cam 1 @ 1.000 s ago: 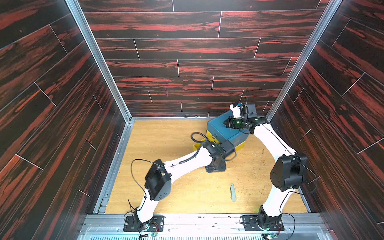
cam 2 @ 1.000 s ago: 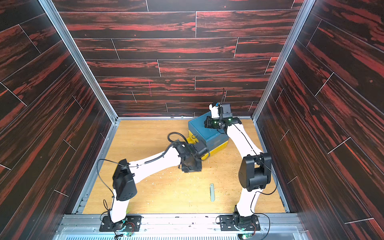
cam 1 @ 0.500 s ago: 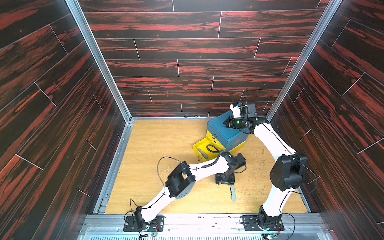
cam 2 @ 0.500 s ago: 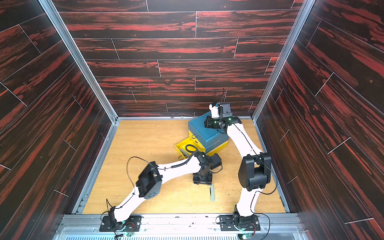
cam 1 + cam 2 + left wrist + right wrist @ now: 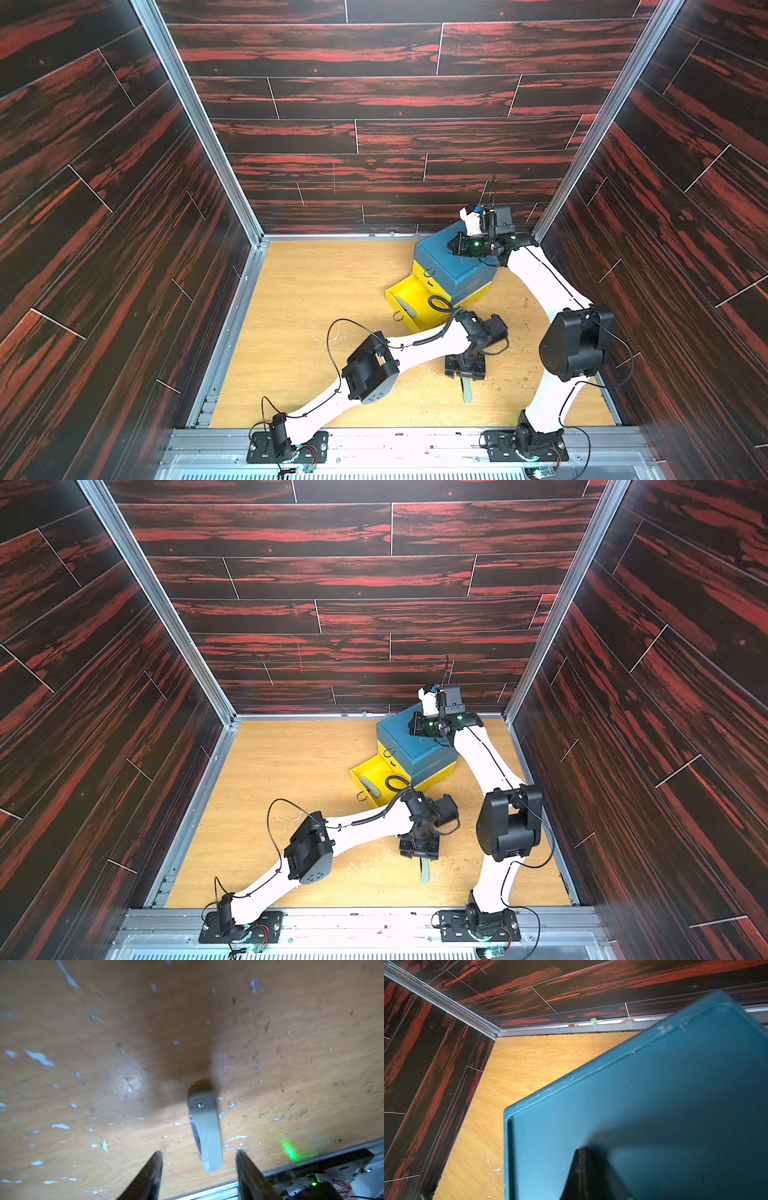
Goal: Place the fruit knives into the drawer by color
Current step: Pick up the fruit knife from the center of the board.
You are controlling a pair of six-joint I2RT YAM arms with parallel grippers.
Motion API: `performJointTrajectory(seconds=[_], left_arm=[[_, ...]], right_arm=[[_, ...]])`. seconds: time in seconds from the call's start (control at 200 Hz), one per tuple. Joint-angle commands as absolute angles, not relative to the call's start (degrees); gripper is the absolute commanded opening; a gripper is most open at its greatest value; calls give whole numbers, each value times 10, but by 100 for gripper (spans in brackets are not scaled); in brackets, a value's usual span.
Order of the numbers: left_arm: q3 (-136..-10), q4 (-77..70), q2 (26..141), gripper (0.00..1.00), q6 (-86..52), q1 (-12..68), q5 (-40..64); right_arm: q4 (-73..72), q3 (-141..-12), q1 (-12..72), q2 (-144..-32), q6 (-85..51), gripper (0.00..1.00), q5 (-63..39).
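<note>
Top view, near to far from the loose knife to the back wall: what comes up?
Grey-green knife → left gripper over its far end → open yellow drawer, one knife inside → blue cabinet → right gripper over its top.

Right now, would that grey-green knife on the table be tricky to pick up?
Probably stiff: the grey-green knife looks like hard moulded plastic with a rivet. Lying flat and slim on the table, it may slide when nudged. Unlikely to roll.
</note>
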State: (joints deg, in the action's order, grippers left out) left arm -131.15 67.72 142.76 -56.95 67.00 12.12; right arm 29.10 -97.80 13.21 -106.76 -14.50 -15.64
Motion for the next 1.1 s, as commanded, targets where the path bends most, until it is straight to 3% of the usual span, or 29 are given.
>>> performJointTrajectory(seconds=[0.0, 0.366, 1.097], left_arm=[[-1325, 706, 1436, 60, -579, 679, 130], [-1429, 790, 1501, 60, -586, 680, 123], [-1374, 792, 1489, 52, -593, 672, 147]], right_arm=[[465, -919, 133, -1131, -144, 0, -115], [451, -903, 132, -1125, -148, 0, -123], [443, -896, 132, -1125, -148, 0, -126]])
